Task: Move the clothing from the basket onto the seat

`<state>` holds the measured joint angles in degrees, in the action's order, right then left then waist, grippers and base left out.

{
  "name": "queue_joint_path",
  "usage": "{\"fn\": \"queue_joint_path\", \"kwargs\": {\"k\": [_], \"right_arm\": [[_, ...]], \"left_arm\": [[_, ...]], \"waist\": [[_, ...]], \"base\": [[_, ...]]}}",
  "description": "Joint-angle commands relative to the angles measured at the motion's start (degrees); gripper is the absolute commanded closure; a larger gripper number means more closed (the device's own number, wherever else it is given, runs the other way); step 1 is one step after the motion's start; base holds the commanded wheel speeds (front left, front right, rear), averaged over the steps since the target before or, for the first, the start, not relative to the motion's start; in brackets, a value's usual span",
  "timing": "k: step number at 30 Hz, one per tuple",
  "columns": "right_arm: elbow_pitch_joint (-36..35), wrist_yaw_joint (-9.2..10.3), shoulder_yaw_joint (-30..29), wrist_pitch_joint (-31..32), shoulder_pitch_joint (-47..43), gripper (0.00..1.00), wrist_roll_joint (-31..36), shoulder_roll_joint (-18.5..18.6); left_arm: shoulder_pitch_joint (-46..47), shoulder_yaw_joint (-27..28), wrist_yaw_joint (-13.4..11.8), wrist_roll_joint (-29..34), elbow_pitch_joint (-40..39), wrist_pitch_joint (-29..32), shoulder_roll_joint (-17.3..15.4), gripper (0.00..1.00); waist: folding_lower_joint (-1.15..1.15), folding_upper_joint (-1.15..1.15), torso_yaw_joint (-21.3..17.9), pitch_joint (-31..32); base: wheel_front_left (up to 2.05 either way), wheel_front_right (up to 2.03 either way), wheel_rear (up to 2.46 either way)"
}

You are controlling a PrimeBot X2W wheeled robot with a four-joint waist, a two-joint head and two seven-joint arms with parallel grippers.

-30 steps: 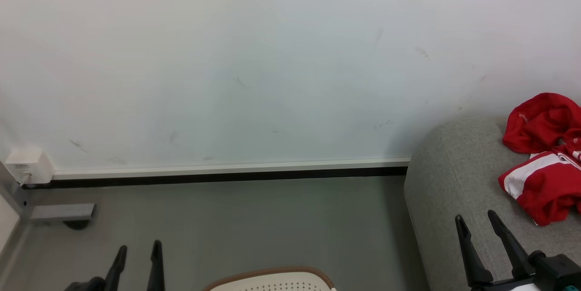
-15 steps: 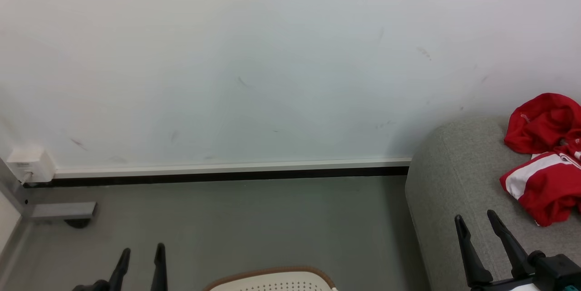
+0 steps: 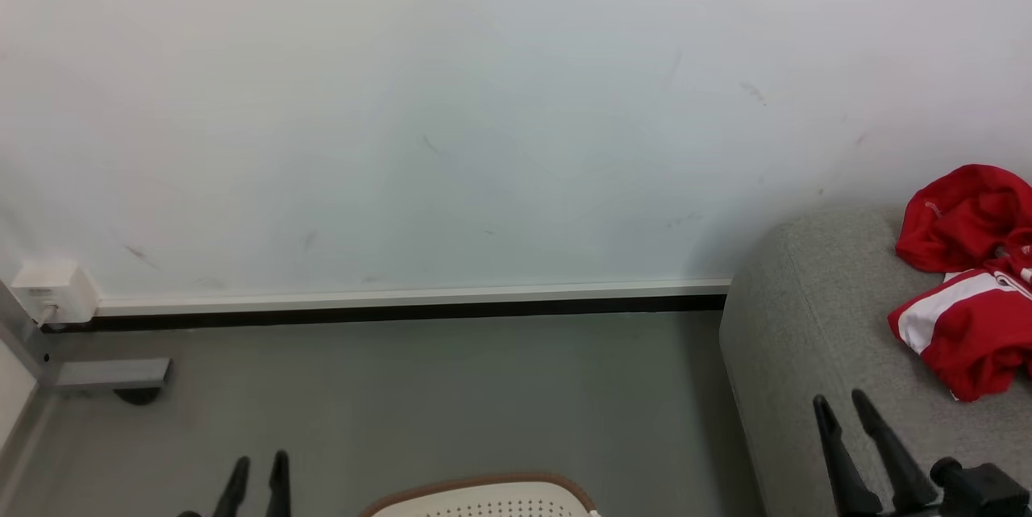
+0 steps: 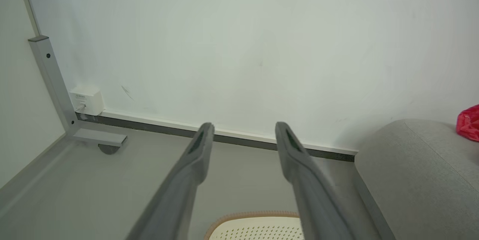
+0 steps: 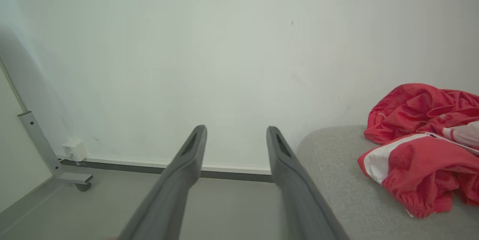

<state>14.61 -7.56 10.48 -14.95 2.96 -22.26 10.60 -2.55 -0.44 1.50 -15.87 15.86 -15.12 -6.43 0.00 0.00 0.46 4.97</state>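
Resting on seat (image 3: 806,315), clothing (image 3: 971,335); basket (image 3: 484,495) interior out of frame.

A small white box (image 3: 52,291) sits low on a pale, faintly scuffed wall (image 3: 484,97). From the box a white skirting strip (image 3: 403,293) runs off to the right along the wall's foot, with a dark band (image 3: 403,312) directly under it. Just below the box lies the flat foot of a grey metal frame (image 3: 109,374), whose upright post rises close beside the box. A dark caster wheel (image 3: 135,398) sits under that foot. The plain grey floor (image 3: 443,396) spreads out below and to the right of the box.
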Motion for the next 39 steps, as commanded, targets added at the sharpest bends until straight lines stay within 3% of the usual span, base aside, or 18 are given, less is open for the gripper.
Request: {"fn": "queue_joint_path", "kwargs": {"k": [1,39], "right_arm": [[0.4,0.0,0.1,0.0,-0.3,1.0,0.0,-0.1],[0.0,0.04,-7.1,9.1,1.2,1.0,-29.8,-3.3]], "left_arm": [[-0.2,0.0,0.0,0.0,0.5,0.0,0.2,1.0],[3.7,3.0,2.6,-32.5,-0.3,9.3,1.7,1.0]], "waist": [[0.0,0.0,0.0,0.0],[0.0,0.0,-0.1,-1.5]], "base": [[0.0,0.0,0.0],[0.0,0.0,0.0]]}}
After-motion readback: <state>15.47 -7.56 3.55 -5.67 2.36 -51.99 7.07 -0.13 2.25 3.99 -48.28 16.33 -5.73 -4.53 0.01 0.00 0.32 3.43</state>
